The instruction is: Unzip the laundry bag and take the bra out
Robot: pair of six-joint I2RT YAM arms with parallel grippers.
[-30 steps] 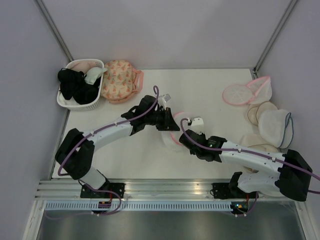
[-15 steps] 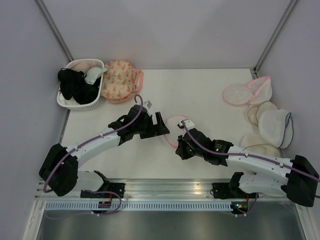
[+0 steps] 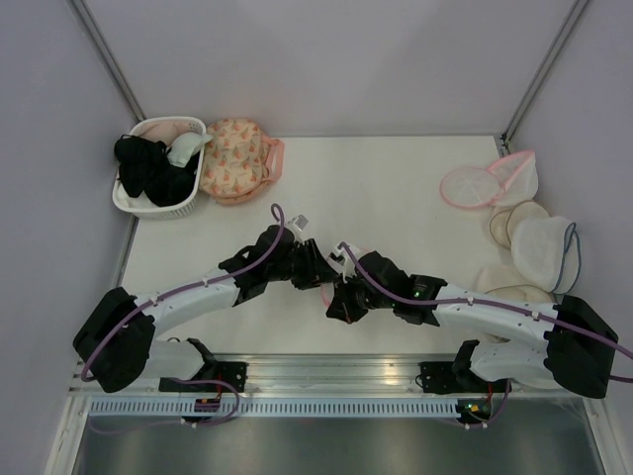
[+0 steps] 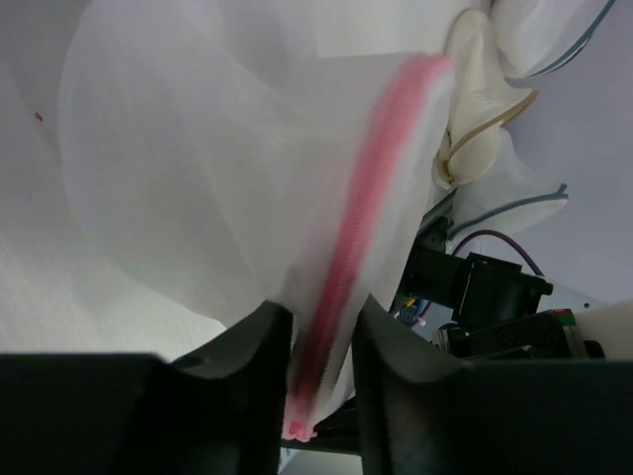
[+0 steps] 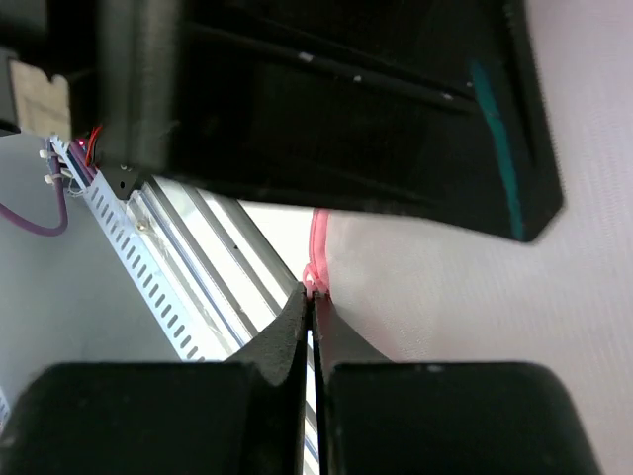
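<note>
Both arms are reaching inward and meeting at the near middle of the table (image 3: 396,188). In the overhead view the left end effector (image 3: 318,272) and right end effector (image 3: 334,297) are sitting just beside each other and covering most of the bag.

From the left wrist, the bag (image 4: 198,148) is showing as white translucent mesh, bulging upward. Its pink zipper (image 4: 366,198) is running down into the narrow gap between the left fingers (image 4: 262,341). The fingers are flanking it closely on both sides. The zipper is blurred, and I cannot tell whether they are actually clamping it.

From the right wrist, the right end effector is standing closed to a slit and pinching the pink zipper at its tips, with white mesh lying to the right.

A basket (image 3: 134,203) of dark garments is sitting at the far left corner, touching a peach floral bag (image 3: 234,158). More pale mesh bags (image 3: 490,183) are lying along the right edge.
</note>
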